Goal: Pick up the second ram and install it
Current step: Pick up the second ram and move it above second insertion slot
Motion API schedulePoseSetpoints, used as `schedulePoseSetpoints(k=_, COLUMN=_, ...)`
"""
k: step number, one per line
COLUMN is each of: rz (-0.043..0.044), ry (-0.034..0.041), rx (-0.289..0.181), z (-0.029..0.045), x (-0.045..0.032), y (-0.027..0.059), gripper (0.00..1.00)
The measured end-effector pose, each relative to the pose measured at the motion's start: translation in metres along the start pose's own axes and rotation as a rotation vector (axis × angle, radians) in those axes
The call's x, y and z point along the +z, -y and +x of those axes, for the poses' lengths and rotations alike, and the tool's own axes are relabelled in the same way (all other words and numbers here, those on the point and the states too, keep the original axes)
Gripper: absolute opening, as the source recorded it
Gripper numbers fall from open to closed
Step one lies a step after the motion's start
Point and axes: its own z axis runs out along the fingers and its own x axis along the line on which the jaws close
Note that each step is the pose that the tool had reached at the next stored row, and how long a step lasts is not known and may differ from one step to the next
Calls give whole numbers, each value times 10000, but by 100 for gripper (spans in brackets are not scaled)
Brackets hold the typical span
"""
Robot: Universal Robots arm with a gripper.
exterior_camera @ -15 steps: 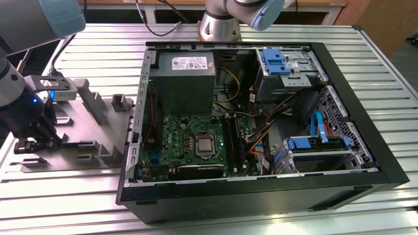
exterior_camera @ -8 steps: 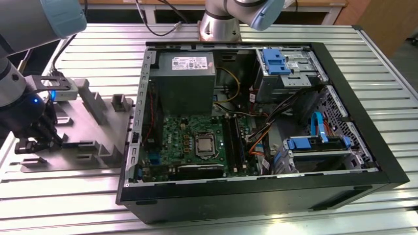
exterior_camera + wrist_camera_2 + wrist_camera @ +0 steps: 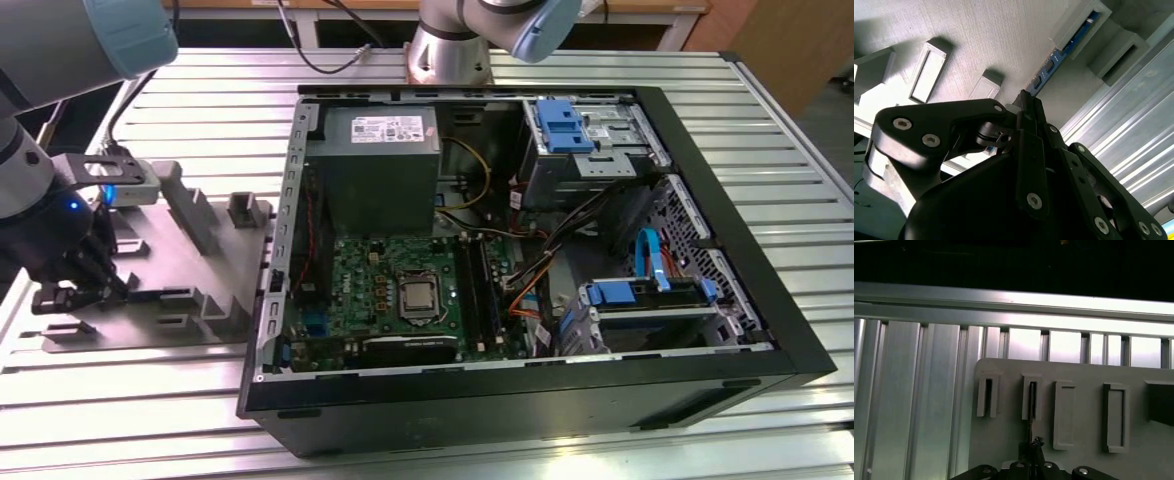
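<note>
1. One hand (image 3: 74, 292) hangs low over the grey holder plate (image 3: 200, 290). The plate lies on the slatted desk (image 3: 801, 230), at the exterior view's left of the open computer case (image 3: 747, 330).
2. In the second wrist view the hand's black fingers (image 3: 1030, 140) are drawn together to a narrow tip. They appear to pinch the near end of the second ram (image 3: 1053, 64), with no gap between them wider than the thin stick.
3. The second ram stands on its edge in the holder, with its far end inside a slotted block (image 3: 1081, 22). As far as I can judge, it has not been lifted out.
4. The relation that matters is that the stick's long axis runs straight away from the fingertips along the plate. In the first wrist view it shows edge-on as a thin line from the hand into the block's slot.
5. The green motherboard (image 3: 387, 265) lies well apart from the hand, inside the case toward the exterior view's right.
</note>
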Motion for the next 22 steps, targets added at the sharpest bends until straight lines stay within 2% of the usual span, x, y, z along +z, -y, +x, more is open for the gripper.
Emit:
schedulePoseSetpoints(k=1, rz=0, ry=1, rx=-1, z=0, x=0, y=1, gripper=17)
schedulePoseSetpoints(k=2, rz=1, ry=1, rx=0, z=0, x=0, y=2, gripper=11)
schedulePoseSetpoints(k=9, rz=0, ry=1, rx=32, z=0, x=0, y=7, gripper=11)
schedulePoseSetpoints(k=14, rz=20, ry=40, rx=920, z=1, x=8, y=7, gripper=11)
schedulePoseSetpoints(k=19, rz=26, ry=46, rx=968, z=0, x=7, y=8, gripper=11)
schedulePoseSetpoints(k=22, rz=23, ry=43, rx=931, z=-1, x=-48, y=5, gripper=11)
